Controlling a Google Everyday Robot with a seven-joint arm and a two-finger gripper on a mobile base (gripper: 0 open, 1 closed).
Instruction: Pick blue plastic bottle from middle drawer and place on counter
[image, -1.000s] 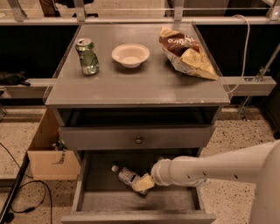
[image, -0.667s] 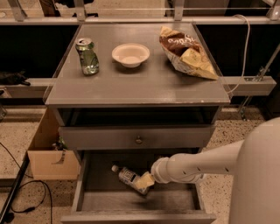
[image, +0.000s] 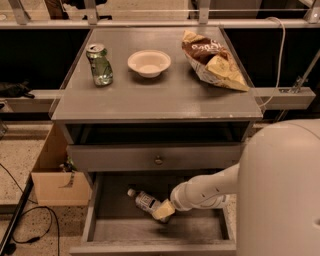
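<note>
The blue plastic bottle (image: 144, 200) lies on its side in the open middle drawer (image: 125, 231), with its white cap pointing to the back left. My gripper (image: 163, 211) is down inside the drawer at the bottle's base end, touching or overlapping it. My white arm (image: 210, 191) reaches in from the right. The counter (image: 155, 97) is the grey top above the drawers.
On the counter stand a dented green soda can (image: 100, 65), a white bowl (image: 149, 62) and a chip bag (image: 212, 60). A closed drawer front with a round knob (image: 158, 160) sits above the open drawer. A cardboard box (image: 56, 175) stands on the floor at the left.
My gripper stays at the bottle's base end and the bottle has not moved. My arm's upper body now fills more of the right side of the view.
</note>
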